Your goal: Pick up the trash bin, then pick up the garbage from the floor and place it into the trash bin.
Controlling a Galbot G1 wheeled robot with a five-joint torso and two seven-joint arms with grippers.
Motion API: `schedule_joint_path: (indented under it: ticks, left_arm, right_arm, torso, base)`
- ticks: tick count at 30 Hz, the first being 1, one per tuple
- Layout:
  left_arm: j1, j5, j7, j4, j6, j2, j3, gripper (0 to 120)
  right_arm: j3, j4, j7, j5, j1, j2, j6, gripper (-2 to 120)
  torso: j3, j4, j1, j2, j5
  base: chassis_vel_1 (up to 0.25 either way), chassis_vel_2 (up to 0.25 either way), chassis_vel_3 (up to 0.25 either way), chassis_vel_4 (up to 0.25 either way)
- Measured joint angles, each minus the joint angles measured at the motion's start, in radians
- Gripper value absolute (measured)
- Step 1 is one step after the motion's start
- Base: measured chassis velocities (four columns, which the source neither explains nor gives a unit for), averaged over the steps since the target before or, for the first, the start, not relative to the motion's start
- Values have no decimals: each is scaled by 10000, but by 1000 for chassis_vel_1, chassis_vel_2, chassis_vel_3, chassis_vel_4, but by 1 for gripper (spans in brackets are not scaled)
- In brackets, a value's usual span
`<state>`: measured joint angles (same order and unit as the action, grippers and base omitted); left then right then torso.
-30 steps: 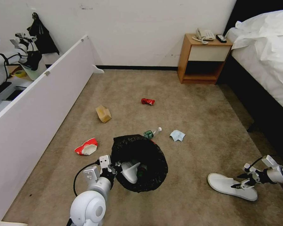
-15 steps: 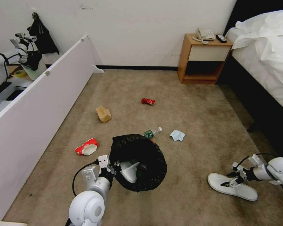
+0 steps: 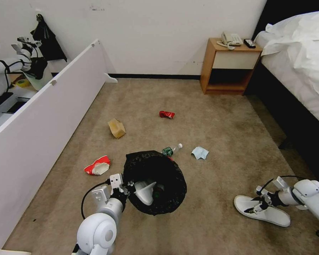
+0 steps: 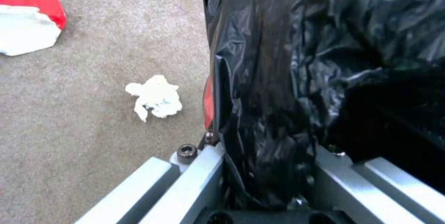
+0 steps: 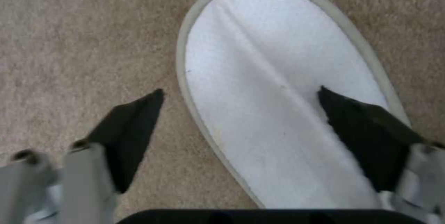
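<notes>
The trash bin (image 3: 173, 184), lined with a crinkly black bag, hangs tilted at front centre with a white slipper (image 3: 144, 193) and a bottle inside. My left gripper (image 3: 128, 188) is shut on its rim (image 4: 259, 113). My right gripper (image 3: 254, 207) is open, low over a white slipper (image 3: 269, 215) on the carpet; one finger (image 5: 134, 130) is beside that slipper (image 5: 287, 78) and the other over it. Other garbage lies around: a red can (image 3: 166, 114), a tan paper bag (image 3: 116, 128), a red-white cup (image 3: 96, 165), a bottle (image 3: 171, 149), a blue cloth (image 3: 200, 153) and a tissue (image 4: 155, 97).
A long white partition (image 3: 42, 117) runs along the left. A wooden nightstand (image 3: 230, 67) stands at the back wall, and a bed (image 3: 301, 71) with a dark base fills the right side. Open carpet lies between the litter.
My right gripper has moved left along the slipper and come lower over it. The bin in my left gripper has shifted slightly left.
</notes>
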<state>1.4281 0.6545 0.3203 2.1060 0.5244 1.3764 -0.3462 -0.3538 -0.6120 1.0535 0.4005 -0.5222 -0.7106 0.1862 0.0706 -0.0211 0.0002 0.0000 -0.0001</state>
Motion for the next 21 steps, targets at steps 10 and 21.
schedule_joint_path:
  ticks: [10,21]
  left_arm:
    - [-66,148,43,-10,21,-105,-23,0]
    - [-58,223,50,46,29,-234,-33,0]
  right_arm:
    - [27,16,-219,-84,-2,-39,59,47]
    - [91,-238,-442,-21,-78,161,214,7]
  torso:
    - [0,0,0,0,0]
    - [-1,0,0,0,0]
  base:
    - [0,0,0,0]
    - [0,0,0,0]
